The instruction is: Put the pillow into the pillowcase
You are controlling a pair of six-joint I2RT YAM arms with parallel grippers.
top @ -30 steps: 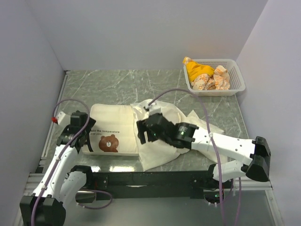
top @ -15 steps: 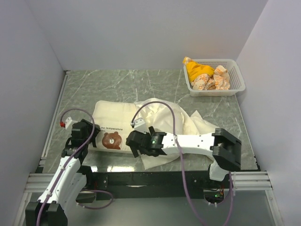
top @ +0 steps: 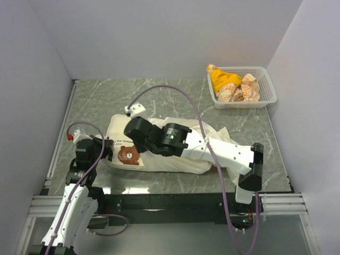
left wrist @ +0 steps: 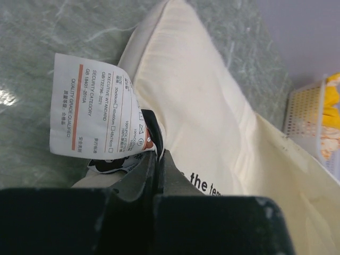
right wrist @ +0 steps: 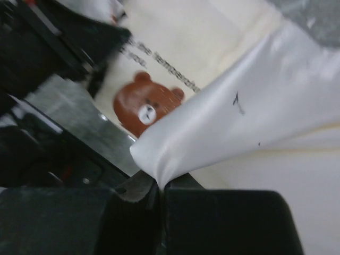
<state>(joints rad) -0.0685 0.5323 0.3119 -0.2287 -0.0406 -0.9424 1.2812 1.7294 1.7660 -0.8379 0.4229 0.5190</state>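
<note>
The pillow (top: 118, 132) lies left of centre, its bear print (top: 128, 154) facing up. My left gripper (top: 106, 151) is shut on the pillow's left edge; in the left wrist view its jaws (left wrist: 158, 156) pinch the seam beside the white care label (left wrist: 93, 106). The pillowcase (top: 186, 156) covers the pillow's right part. My right gripper (top: 134, 140) reaches across to the left and is shut on the pillowcase. The right wrist view shows a fold of the pillowcase (right wrist: 228, 122) pinched between its jaws (right wrist: 161, 187), just over the bear print (right wrist: 146, 109).
A white basket (top: 270, 87) holding yellow and orange-white items stands at the back right. Purple cables loop over both arms. Grey walls close in the left, back and right sides. The table's front edge runs just below the pillow.
Both grippers have gone from open to shut. The right arm swung left, drawing the pillowcase over more of the pillow. The left gripper closed on the pillow's left edge.
</note>
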